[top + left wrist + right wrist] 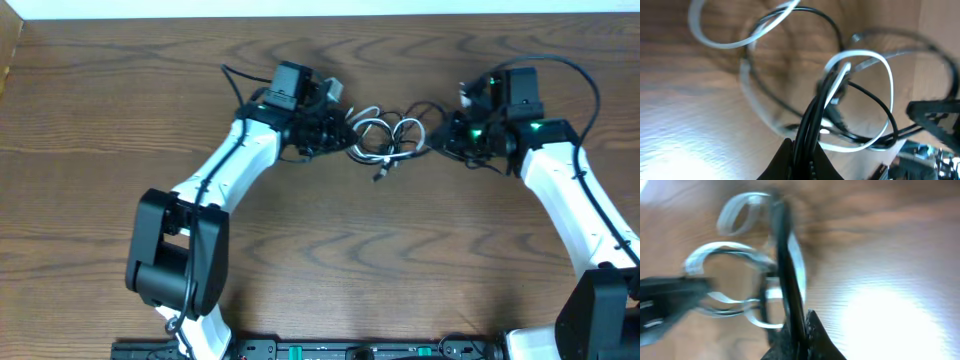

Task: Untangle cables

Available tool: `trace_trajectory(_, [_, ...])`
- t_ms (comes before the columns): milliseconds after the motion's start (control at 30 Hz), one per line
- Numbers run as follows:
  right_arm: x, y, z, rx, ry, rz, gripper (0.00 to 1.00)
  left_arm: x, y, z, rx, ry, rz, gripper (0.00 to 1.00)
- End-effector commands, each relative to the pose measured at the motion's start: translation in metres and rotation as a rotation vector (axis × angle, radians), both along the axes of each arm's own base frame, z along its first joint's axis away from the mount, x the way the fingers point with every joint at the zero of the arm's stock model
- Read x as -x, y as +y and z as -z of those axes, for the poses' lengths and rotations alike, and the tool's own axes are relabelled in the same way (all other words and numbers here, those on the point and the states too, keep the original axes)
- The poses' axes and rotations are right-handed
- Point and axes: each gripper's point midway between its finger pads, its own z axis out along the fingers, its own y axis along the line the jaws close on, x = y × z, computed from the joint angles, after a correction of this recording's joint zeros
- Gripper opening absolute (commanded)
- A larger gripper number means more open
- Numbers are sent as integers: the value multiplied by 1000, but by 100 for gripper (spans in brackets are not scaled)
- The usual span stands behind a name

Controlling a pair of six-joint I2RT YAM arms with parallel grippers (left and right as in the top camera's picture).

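Two ends of the cables [388, 138], bunched in loops above the table [330, 260], sit pinched as we see it, one in the left gripper [338, 128], the other in the right gripper [447, 136]

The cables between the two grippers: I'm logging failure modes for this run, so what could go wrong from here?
1. The left gripper and the right gripper each pinch black strands of the cables from opposite sides; pulling apart may tighten the tangle instead of freeing it.
2. The white cable loops around the black ones near the left grip, so it could snag or kink.
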Motion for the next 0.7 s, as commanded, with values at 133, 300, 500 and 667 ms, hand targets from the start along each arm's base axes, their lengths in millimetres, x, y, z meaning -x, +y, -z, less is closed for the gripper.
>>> trace_trajectory(133, [5, -53, 12, 199, 43, 145, 1, -5, 14, -111, 85, -313, 10, 7])
trace_trajectory(300, [9, -60, 25, 240, 89, 157, 1, 10, 18, -184, 146, -499, -2, 7])
trace_trajectory(500, [14, -59, 47, 255, 151, 128, 1, 34, 33, -255, 209, -664, -55, 8])
trace_trajectory(667, [17, -58, 63, 262, 191, 90, 1, 43, 50, -283, 228, -719, -115, 7])
